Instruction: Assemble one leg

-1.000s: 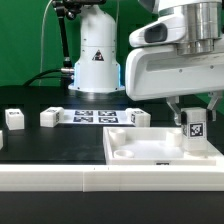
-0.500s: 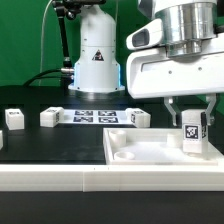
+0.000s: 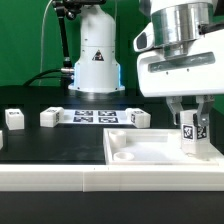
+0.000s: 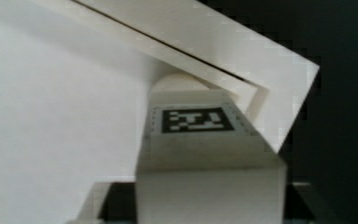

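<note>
My gripper (image 3: 193,116) is shut on a leg (image 3: 194,133), a small white post with a black-and-white tag on its face. I hold it upright over the right end of the large flat white panel (image 3: 150,150), near a corner recess. In the wrist view the leg (image 4: 202,150) runs out from between my jaws to the panel's corner (image 4: 194,60), its tag facing the camera. I cannot tell whether its lower end touches the panel.
Four more white legs lie on the black table: two (image 3: 14,119) at the exterior view's left, one (image 3: 50,117) and one (image 3: 139,117) at the ends of the marker board (image 3: 95,117). The robot base (image 3: 97,55) stands behind.
My gripper has turned almost in place, holding the leg over the panel's right corner.
</note>
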Robot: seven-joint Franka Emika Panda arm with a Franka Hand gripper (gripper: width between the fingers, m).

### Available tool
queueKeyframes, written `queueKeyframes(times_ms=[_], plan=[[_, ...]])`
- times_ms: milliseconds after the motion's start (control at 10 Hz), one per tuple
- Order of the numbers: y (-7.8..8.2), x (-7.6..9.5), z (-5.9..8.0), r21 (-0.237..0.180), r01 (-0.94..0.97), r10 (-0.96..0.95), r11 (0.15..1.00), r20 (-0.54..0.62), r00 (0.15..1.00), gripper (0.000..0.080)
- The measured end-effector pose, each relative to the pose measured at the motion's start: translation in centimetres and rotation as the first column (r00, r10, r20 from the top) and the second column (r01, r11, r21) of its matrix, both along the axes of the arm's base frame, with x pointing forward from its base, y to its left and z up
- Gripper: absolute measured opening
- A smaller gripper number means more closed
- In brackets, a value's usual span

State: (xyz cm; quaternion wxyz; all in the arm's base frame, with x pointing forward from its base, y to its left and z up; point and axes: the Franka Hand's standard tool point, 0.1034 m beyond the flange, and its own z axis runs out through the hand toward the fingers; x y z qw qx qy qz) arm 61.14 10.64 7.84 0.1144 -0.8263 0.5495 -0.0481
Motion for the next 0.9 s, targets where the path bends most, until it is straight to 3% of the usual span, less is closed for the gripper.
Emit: queueKeyframes(times_ms=[100,200,400,600,800,900], plan=[[0.07,0.00,0.00,0.004,0.011,-0.011,1.000,-0.001,1.000,0.0369],[0.07,-0.01,-0.02,-0.001,-0.010,0.010,1.000,0.002,1.000,0.0369],[0.46,-0.13,-0.05,-0.015,-0.098,0.098,0.995,0.006,0.995,0.0622],[0.72,-0.25,-0.07,-0.042,-0.288,0.288,0.957,-0.005,0.958,0.0641],[0.90,-0.07,0.02,-0.066,-0.499,0.499,0.864,-0.013,0.867,0.0648],[0.99,0.04,0.18,-0.093,-0.622,0.622,0.778,-0.024,0.782,0.0648]])
